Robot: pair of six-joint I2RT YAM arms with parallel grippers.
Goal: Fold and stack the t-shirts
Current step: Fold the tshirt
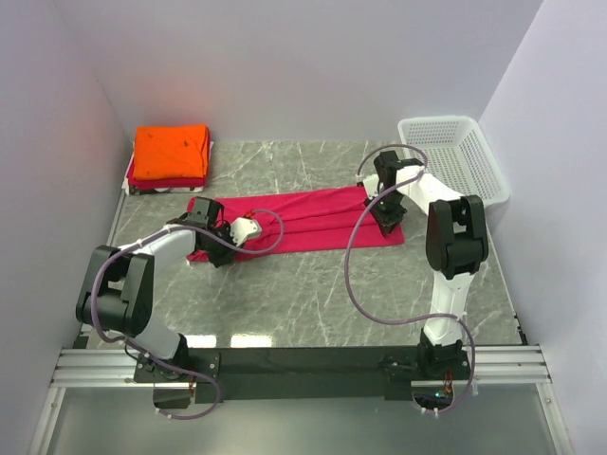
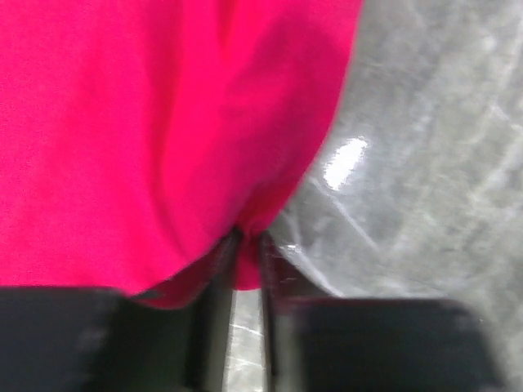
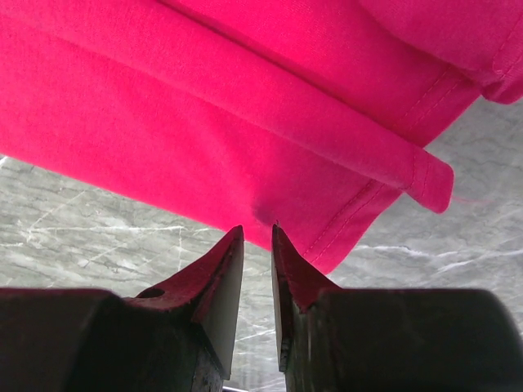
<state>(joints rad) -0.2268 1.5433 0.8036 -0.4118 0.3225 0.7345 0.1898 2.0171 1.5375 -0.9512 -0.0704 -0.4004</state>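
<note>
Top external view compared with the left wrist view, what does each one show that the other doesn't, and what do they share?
Only the top external view shows the folded orange and red stack at the back left, the white basket at the back right, and the right hand on the right. Only the left wrist view shows the left hand up close, its fingers pinching a gathered edge of cloth. Both show the pink t-shirt and the grey marble table.

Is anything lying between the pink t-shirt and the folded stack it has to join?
Nothing visible: only marble tabletop lies between the pink t-shirt and the folded stack at back left. The basket sits off at back right.
</note>
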